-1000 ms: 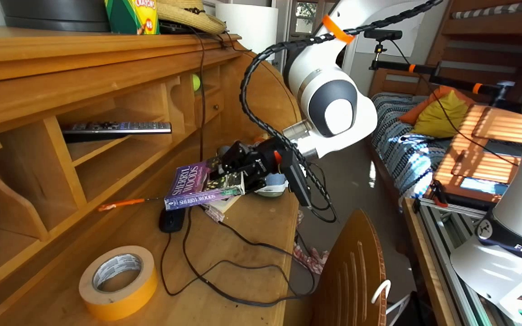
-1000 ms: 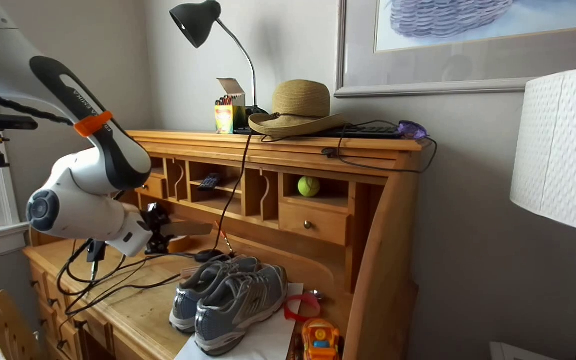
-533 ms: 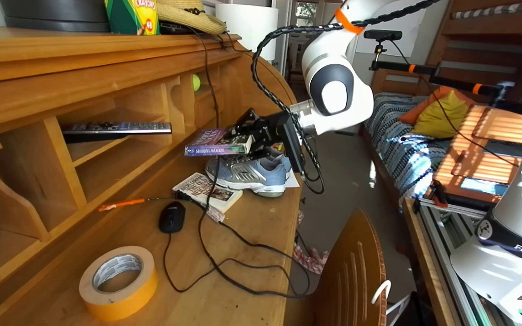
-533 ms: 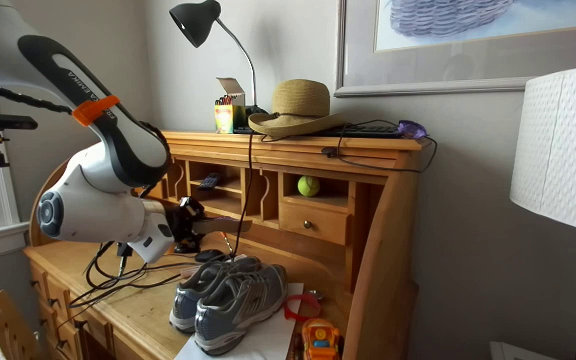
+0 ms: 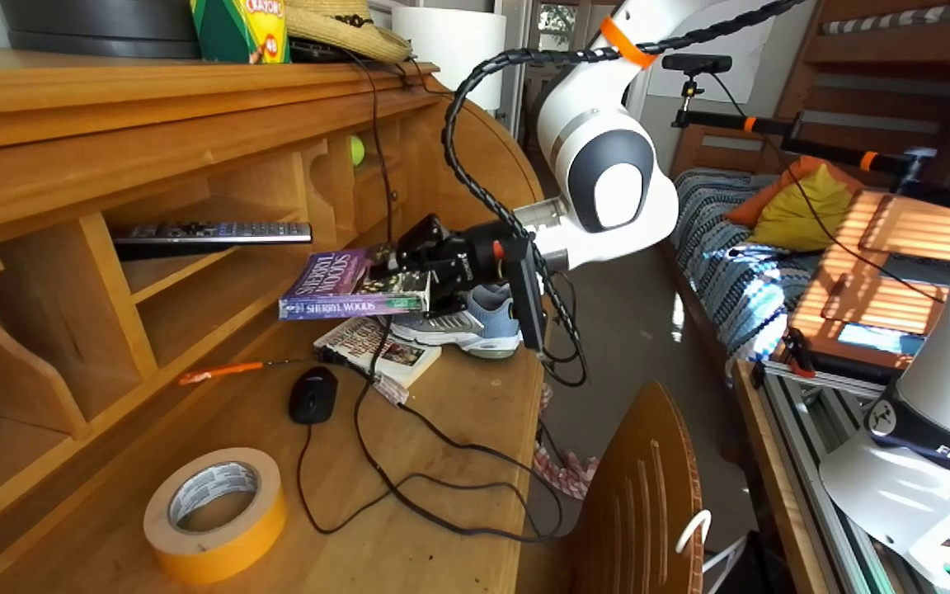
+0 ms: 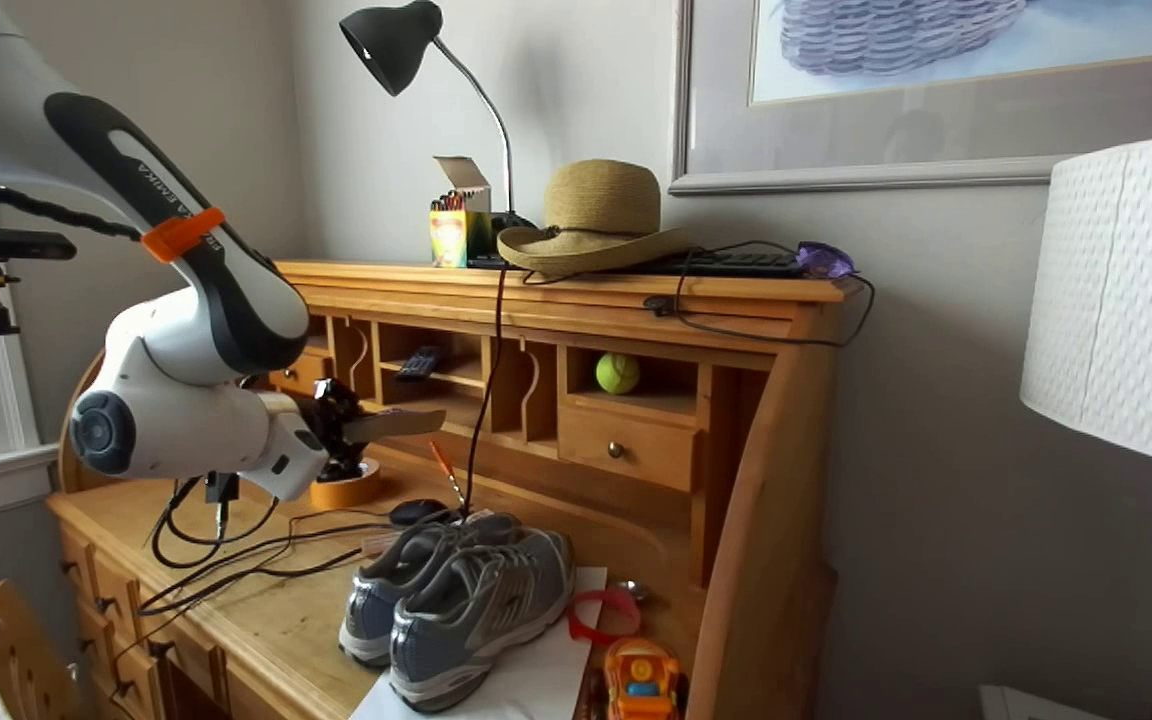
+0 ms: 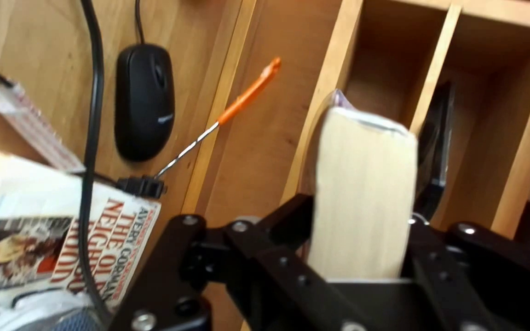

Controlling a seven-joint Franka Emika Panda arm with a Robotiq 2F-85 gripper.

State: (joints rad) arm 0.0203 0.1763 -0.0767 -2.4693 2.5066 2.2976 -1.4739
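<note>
Purple paperback (image 5: 335,285) in my gripper (image 7: 361,225), and it's a chunky one. My jaws are clamped on it across its thickness, one side pressing the top cover and the other apparently underneath, page edges facing back at my wrist. It's up off the desk (image 5: 475,396) and a good part of it sticks out past my fingertips, so I'd say that overhang is the thing to watch. A quick jerk could make the far end dip or swivel in the grip, and smooth covers probably slip easily.

What I'd do: firm, even squeeze, slow wrist, cover close to flat like it looks in an exterior view. Any turning goes in small bits.

Ahead of my jaws are the cubbies (image 7: 438,59), with a remote (image 5: 219,235) in one of them, so mind the far corners around that wood. A black cord (image 6: 484,400) hangs off to one side of my jaws, near the paperback but not touching, and swinging sideways into it looks like an easy snag tbh. Lower than my jaws, down at desk level, there's the mouse (image 5: 312,396), a white book (image 7: 58,230) and a pair of shoes (image 6: 486,610), so a bit of spare height when moving is cheap insurance imo.
</note>
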